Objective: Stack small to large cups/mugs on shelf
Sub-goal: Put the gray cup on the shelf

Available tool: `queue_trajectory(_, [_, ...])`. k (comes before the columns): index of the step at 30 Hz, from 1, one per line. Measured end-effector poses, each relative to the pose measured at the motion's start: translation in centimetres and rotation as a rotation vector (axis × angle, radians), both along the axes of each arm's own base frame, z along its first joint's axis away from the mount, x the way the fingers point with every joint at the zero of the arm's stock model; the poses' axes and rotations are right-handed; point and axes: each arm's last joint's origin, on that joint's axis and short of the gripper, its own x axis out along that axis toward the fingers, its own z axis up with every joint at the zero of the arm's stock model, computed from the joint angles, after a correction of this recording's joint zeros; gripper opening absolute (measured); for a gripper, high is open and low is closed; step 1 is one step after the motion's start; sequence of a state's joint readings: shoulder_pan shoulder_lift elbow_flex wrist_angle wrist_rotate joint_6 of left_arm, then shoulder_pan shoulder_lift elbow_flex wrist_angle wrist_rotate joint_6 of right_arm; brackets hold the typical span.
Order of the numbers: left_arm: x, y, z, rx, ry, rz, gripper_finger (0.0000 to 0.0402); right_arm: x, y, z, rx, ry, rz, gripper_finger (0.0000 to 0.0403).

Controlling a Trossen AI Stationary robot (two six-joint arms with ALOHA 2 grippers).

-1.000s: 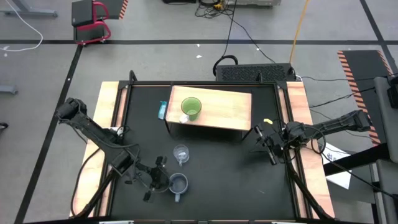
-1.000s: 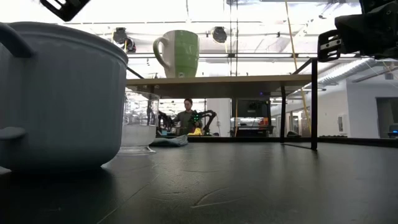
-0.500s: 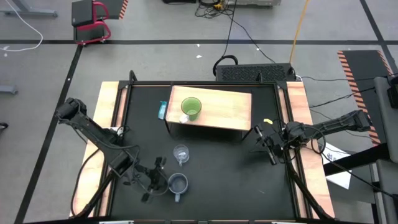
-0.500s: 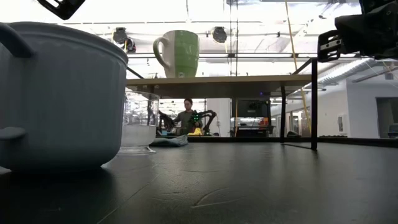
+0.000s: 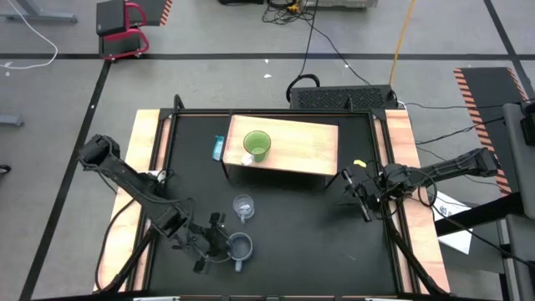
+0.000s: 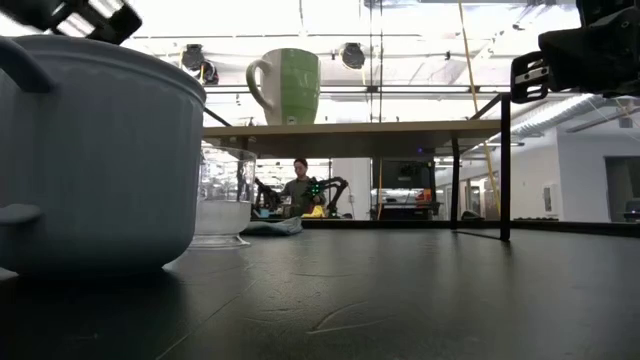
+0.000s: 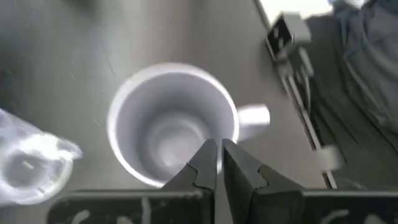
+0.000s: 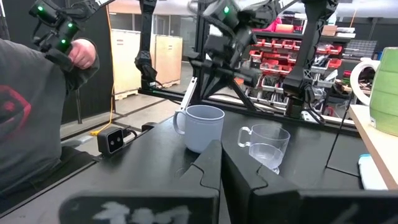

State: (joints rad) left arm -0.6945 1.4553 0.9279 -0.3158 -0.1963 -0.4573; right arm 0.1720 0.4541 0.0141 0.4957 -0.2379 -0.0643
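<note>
The lime-green mug (image 5: 256, 145) stands upright on the tan shelf (image 5: 309, 146), left of its middle; it also shows in the low view (image 6: 288, 86). The clear glass cup (image 5: 243, 206) stands on the black tabletop in front of the shelf. The grey-blue mug (image 5: 240, 245) stands upright nearer the front edge, its handle (image 7: 254, 116) pointing toward that edge. My left gripper (image 7: 219, 149) is shut, just above the mug's rim on its left side (image 5: 216, 238). My right gripper (image 5: 359, 191) is shut and empty, raised at the table's right side.
A light-blue object (image 5: 218, 148) lies on the tabletop at the shelf's left end. A small yellow thing (image 5: 359, 164) lies near the right gripper. The shelf's dark legs (image 6: 504, 165) stand on the tabletop. A person's sleeve (image 8: 31, 118) shows beyond the table.
My left gripper has moved toward the table's right edge and a little down, closing on the grey-blue mug from its left side. The mugs and the glass cup have stayed where they were.
</note>
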Motion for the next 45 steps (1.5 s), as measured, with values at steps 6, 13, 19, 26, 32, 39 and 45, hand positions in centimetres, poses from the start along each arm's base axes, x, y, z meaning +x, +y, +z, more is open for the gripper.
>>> queue_trajectory(6, [0.1,-0.1,-0.7,-0.058,0.079,0.001,0.0094,0.0,0.0,0.0,0.000,-0.001,0.000,0.0000])
queue_trajectory(13, [0.1,0.1,-0.6,-0.045,0.083,-0.014,0.0182,0.0,0.0,0.0,0.000,-0.001,0.000,0.0000])
queue_trajectory(19, [0.1,0.1,-0.6,0.002,0.057,-0.066,0.0218,0.0,0.0,0.0,0.000,-0.001,0.000,0.0000])
queue_trajectory(26, [0.9,0.6,-0.4,0.005,0.013,-0.092,0.0220,0.0,0.0,0.0,0.000,-0.002,0.000,0.0000])
queue_trajectory(32, [1.6,1.2,-0.2,-0.027,-0.003,-0.119,0.0220,0.0,0.0,0.0,-0.001,-0.001,-0.001,0.0000])
queue_trajectory(39, [1.5,1.1,-0.2,-0.039,0.004,-0.152,0.0220,0.0,0.0,-0.1,-0.004,0.011,0.000,0.0000])
queue_trajectory(45, [1.5,0.5,0.1,-0.055,-0.025,-0.191,0.0209,0.0,0.0,-0.2,-0.004,0.016,0.000,0.0000])
